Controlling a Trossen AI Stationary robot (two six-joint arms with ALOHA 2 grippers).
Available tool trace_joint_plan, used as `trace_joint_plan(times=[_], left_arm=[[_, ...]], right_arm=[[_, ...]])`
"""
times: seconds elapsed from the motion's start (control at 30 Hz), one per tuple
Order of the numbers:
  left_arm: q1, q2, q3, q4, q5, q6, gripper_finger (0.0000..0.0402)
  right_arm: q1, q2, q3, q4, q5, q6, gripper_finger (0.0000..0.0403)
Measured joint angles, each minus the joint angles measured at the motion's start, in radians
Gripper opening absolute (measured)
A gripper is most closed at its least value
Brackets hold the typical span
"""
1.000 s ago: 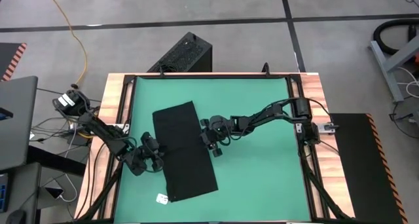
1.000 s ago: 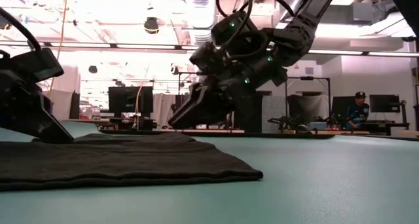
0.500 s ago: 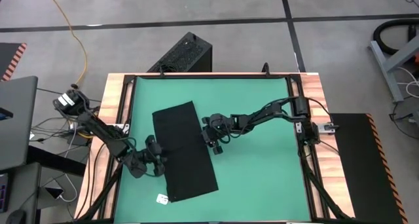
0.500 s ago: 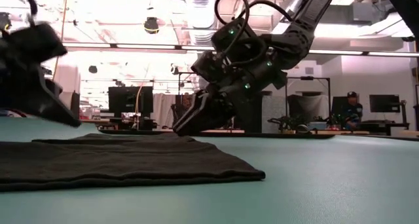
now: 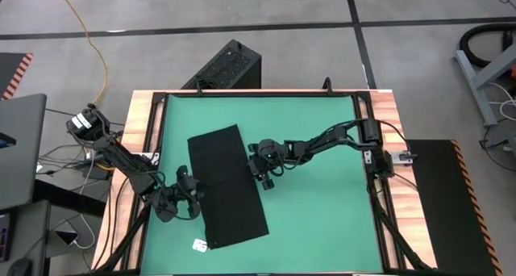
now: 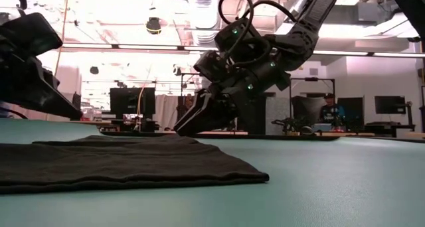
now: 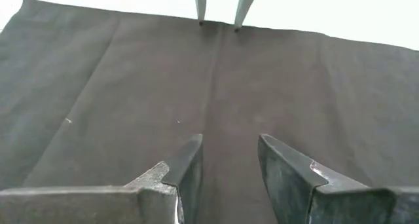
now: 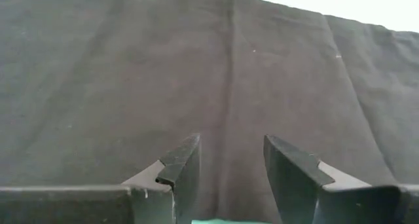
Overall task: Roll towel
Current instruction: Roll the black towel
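Observation:
The black towel (image 5: 226,187) lies flat on the green mat (image 5: 322,211), its small white tag (image 5: 199,244) at the near left corner. My left gripper (image 5: 193,198) hangs open over the towel's left edge, raised clear of it in the low view (image 6: 70,111). In its wrist view the towel (image 7: 209,86) spreads out beyond the open fingers (image 7: 229,144). My right gripper (image 5: 260,181) stands open and low at the towel's right edge (image 6: 182,129). Its wrist view (image 8: 231,144) shows the cloth (image 8: 196,73) just ahead of the tips.
A hard black ribbed box (image 5: 230,66) stands on the floor beyond the table's far edge. A laptop (image 5: 20,151) and cables lie left of the table. Bare green mat stretches to the right of the towel. A person (image 6: 330,107) sits far off in the room.
My left gripper has risen off the towel's left edge and drawn back a little toward the table's left and near edges, staying open. The towel has kept its place and shape.

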Motion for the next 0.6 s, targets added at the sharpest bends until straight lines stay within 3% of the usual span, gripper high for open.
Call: trace_joint_plan(times=[0.3, 0.6], left_arm=[[-0.008, 0.001, -0.005, -0.1, -0.012, -0.074, 0.0136], [-0.014, 0.071, -0.059, 0.038, -0.014, -0.081, 0.0136]], right_arm=[[-0.012, 0.0, 0.0, 0.019, -0.001, -0.003, 0.0189], [-0.01, 0.0, 0.001, -0.005, -0.003, 0.014, 0.0189]])
